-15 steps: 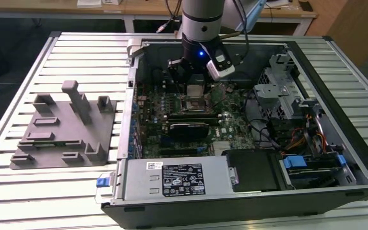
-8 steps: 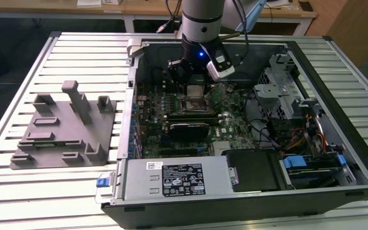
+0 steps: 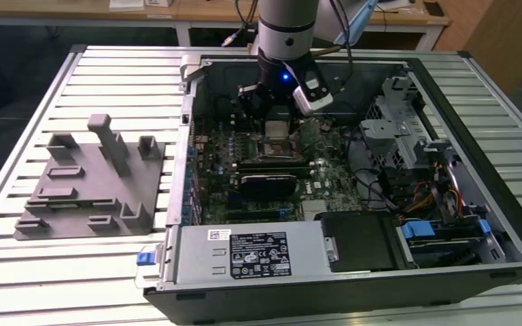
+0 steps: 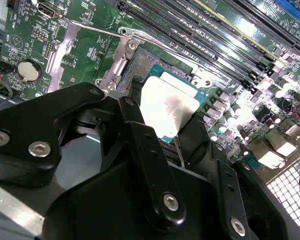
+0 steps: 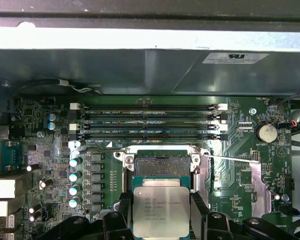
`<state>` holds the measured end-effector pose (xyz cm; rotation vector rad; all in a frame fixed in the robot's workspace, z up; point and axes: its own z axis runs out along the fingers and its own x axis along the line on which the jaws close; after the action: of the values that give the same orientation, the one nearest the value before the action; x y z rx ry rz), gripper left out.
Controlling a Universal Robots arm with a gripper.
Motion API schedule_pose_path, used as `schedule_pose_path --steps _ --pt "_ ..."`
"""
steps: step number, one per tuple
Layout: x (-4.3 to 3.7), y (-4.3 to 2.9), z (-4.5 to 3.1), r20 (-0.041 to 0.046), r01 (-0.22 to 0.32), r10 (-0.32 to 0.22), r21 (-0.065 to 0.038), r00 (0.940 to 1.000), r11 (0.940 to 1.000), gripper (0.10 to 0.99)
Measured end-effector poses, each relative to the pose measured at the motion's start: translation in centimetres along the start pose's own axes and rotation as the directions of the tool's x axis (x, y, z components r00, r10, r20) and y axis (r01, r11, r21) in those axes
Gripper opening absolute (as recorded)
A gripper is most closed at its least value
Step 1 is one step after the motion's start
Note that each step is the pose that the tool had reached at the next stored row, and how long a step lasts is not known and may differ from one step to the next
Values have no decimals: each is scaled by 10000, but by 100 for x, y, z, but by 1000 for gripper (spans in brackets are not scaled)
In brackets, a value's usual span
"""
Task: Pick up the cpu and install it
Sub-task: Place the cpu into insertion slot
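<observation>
On the exterior view's left, the grey plastic fixture with its upright blocks stands on the slatted table, well apart from the work and no obstacle to it. Moving right, the open computer case lies on its side with the motherboard facing up, and the arm reaches down into it. The gripper pinches the cpu by two opposite edges, one black finger on each side. That probably leaves the underside clear for seating and keeps the chip flat. In both wrist views the cpu hangs over the near part of the open cpu socket, nearly level with the board; whether it touches yet I cannot tell. The socket's metal retention frame is swung back and its wire lever is sprung out to one side, so nothing covers the contact field. The space around it is tight: a row of capacitors flanks the socket, memory slots run just beyond it, and the case wall rises behind those. Further toward the exterior view's right are a black rectangular module, loose cables and the drive cage, all clear of the gripper.
</observation>
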<state>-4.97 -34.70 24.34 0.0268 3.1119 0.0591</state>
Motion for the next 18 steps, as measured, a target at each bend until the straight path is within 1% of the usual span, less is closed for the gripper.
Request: schedule_pose_path --steps 2,5,8,10,12,14,18 --pt "0 0 0 6 -130 130 3 9999 9999 541" --pt "0 0 1 24 -575 575 14 9983 9983 541" --pt "0 0 1 42 -1042 1042 27 9946 9946 541" --pt "0 0 1 56 -1371 1371 35 9905 9906 541" --pt "0 0 1 70 -1710 1710 43 9852 9853 541" --pt "0 0 2 86 -2071 2071 50 9783 9783 541" --pt "0 0 3 117 -2768 2767 64 9609 9609 541"
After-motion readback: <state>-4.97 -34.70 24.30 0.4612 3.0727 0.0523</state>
